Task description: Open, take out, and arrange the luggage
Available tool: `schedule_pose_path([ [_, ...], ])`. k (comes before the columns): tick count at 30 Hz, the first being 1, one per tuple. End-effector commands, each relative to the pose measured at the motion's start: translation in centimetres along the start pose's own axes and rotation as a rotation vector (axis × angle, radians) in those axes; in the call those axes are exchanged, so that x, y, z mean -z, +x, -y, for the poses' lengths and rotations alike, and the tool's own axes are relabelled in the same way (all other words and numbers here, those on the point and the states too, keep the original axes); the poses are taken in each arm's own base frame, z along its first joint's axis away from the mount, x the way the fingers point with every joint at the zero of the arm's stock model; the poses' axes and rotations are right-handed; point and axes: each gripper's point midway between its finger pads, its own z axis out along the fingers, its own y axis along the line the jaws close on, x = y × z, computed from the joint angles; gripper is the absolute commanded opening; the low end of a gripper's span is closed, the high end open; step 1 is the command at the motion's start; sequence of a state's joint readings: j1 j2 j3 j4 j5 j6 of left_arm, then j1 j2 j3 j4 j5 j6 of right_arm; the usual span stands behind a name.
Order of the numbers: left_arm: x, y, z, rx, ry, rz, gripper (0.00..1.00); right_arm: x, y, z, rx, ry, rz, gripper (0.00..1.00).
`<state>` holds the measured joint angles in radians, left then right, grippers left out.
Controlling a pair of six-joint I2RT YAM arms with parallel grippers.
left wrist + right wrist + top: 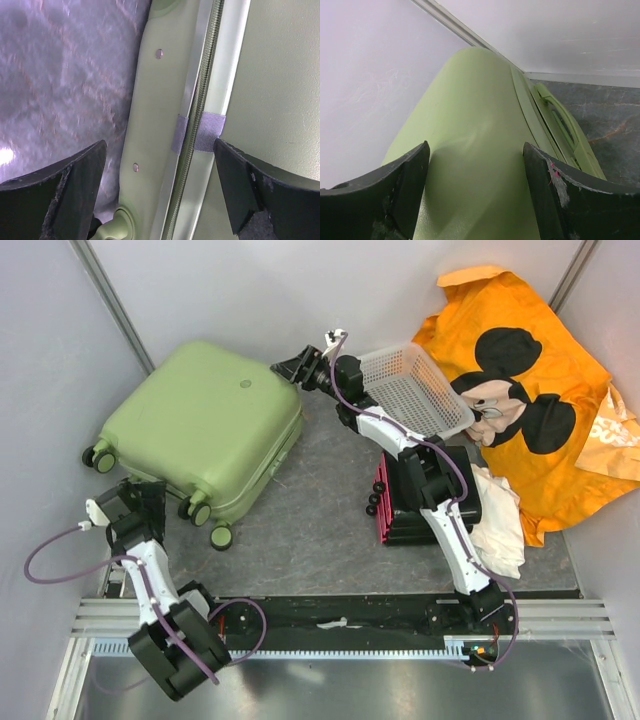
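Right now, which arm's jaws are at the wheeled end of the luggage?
The left arm: its open jaws hang over the luggage seam beside the black wheels. The right arm reaches the opposite, far corner.

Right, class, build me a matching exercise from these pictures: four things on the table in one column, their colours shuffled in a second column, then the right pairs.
Column one:
1. suitcase
2. mesh basket
3. Mickey Mouse cloth
4. drawer box

Column two:
a. orange
b. pale green
c. black with pink drawer fronts
d. white

Pairs: 1-b, 2-d, 3-a, 4-c
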<state>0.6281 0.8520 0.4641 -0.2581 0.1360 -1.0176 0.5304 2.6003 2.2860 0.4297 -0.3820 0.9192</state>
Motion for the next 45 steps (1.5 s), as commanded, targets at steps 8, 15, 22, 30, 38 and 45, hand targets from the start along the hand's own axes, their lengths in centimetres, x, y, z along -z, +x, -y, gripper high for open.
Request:
schedule_pose_path([
  [8, -0.4, 1.3, 5.6, -0.229, 0.208, -0.138, 0.91, 6.7, 10.7, -11.1, -0.015, -0.269, -0.352, 0.8],
  [15, -1.0, 7.4, 7.5, -0.435, 0.245, -0.252, 0.91, 10.4, 12.8, -12.6, 0.004, -0.283, -0.395, 0.79],
  [22, -2.1, 11.7, 11.5, -0.551, 0.304, -0.348, 0.9, 13.9, 14.4, -12.8, 0.022, -0.26, -0.421, 0.79],
  [30, -3.6, 12.3, 14.4, -0.596, 0.321, -0.366, 0.91, 16.8, 16.4, -12.4, 0.028, -0.22, -0.458, 0.79],
  [38, -0.7, 1.6, 18.6, -0.725, 0.257, 0.04, 0.98, 17.5, 19.1, -14.2, 0.021, -0.245, -0.513, 0.79],
  [45, 3.5, -0.6, 20.9, -0.851, 0.327, 0.171, 0.99, 18.9, 21.0, -15.3, 0.084, -0.204, -0.534, 0.79],
])
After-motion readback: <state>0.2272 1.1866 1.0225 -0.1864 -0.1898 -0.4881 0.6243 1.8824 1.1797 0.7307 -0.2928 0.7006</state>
